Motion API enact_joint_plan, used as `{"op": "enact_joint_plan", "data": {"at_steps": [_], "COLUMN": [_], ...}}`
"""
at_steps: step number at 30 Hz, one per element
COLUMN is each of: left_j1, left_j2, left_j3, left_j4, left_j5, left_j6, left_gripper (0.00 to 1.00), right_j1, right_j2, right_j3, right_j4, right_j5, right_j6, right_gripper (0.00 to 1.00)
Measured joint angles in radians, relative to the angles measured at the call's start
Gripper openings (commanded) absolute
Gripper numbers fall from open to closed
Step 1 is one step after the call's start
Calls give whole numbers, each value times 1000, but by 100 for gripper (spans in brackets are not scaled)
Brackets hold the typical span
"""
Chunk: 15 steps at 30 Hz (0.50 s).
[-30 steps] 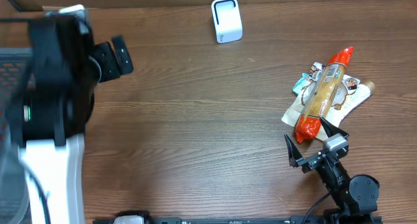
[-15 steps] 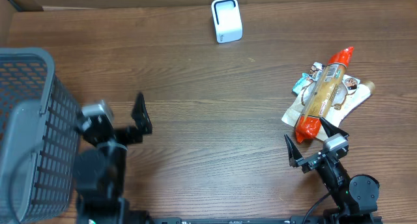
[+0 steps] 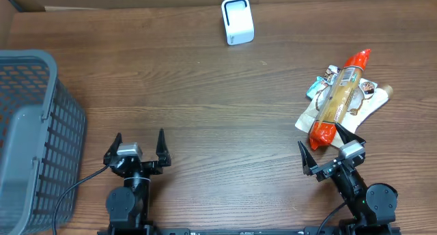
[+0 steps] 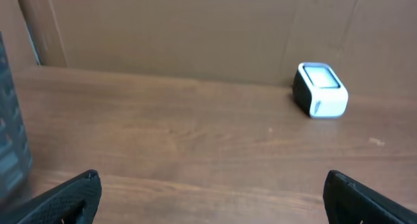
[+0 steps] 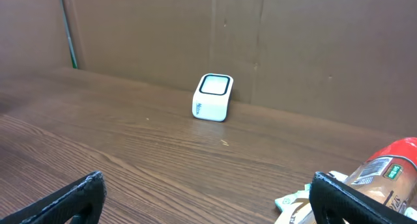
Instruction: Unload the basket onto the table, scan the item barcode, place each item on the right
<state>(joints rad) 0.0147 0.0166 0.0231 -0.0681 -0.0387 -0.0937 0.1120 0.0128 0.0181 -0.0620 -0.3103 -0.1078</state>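
Two robot arms sit at a wooden table (image 3: 218, 105) with their fingers spread wide and nothing between them. The left gripper (image 3: 140, 135) rests at the near edge, left of centre, beside a grey mesh basket (image 3: 65, 136); the right gripper (image 3: 319, 135) sits at the near right corner, its jaws likewise fully apart and empty.

The item to be scanned, a long snack packet (image 3: 339, 95) with a tan middle and orange-red ends, lies on the right side of the table just ahead of the right gripper. Seen from above, its near red end falls at the mouth of those open fingers, close to the right-hand finger (image 3: 349, 134); whether it touches cannot be told. In the right wrist view the packet's labelled body shows above that finger's tip at the frame's right edge.

The packet lies flat, its long axis running diagonally; the near end points toward the right gripper and the far tip points away and to the right. It rests on a flat pale pouch (image 3: 372, 104), with a small teal-edged packet (image 3: 316, 89) against its left side.

The white scanner (image 3: 237, 20) stands at the back of the table near the middle, well apart from the packet and both grippers; the left gripper is also well apart from the packet.
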Motion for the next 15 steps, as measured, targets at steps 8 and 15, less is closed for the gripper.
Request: {"op": "enact_joint_plan", "data": {"at_steps": [8, 15], "left_j1": [0, 0], "left_j2": [-1, -1], "left_j3": [-11, -11], "left_j4": [-13, -13], "left_j5": [10, 10], "left_j6": [0, 0], "left_gripper": [100, 100], "right_j1": [0, 0], "right_j2": [0, 0], "right_j3": [0, 0], "right_j4": [-1, -1], "right_j5": [0, 0], "right_j6": [0, -1], "right_gripper": [100, 100]}}
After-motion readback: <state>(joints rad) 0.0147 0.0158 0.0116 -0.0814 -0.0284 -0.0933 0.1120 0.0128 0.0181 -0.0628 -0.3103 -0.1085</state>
